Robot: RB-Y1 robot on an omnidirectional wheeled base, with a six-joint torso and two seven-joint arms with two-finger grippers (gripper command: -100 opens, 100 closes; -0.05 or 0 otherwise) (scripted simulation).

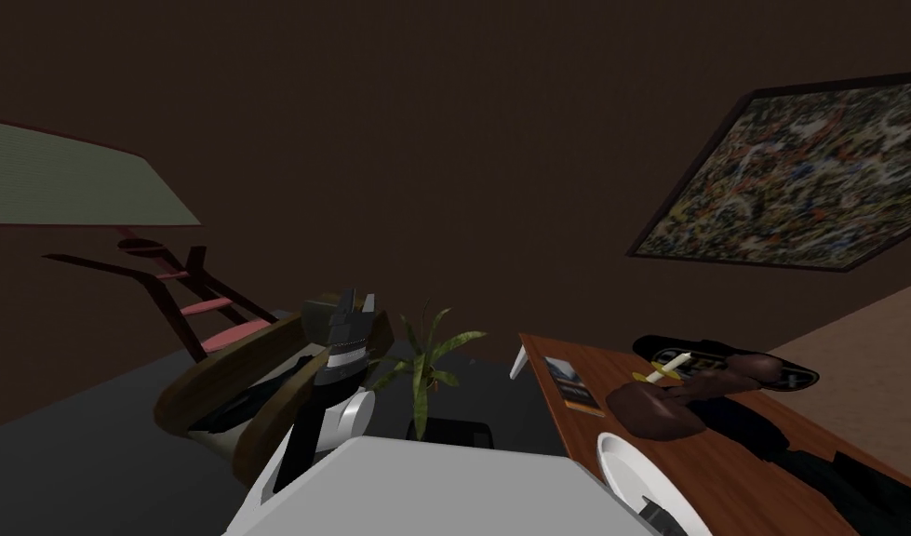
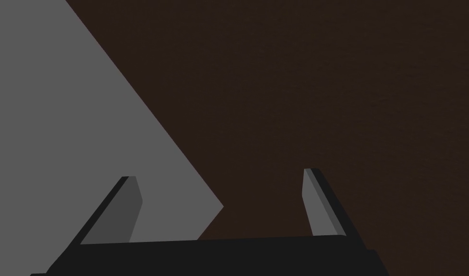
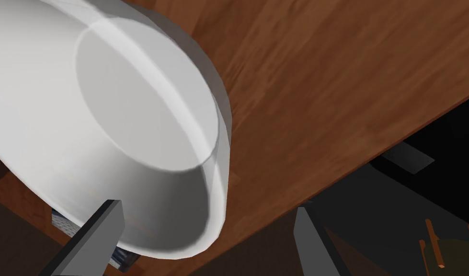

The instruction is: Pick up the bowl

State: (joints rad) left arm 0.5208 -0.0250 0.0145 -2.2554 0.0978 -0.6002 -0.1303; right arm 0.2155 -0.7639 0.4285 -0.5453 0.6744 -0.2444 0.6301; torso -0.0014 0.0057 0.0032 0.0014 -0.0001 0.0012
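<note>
While the white bowl [image 3: 132, 120] rests on the wooden bench [image 3: 324, 96], its nearest rim is straddled by the released right end effector [image 3: 207, 206]; closure should be squared on that wall. Left end effector [image 2: 220, 173]: released, empty.

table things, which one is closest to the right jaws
The white bowl: its rim lies between the open jaws; the brown object and black tray lie farther off.
</note>
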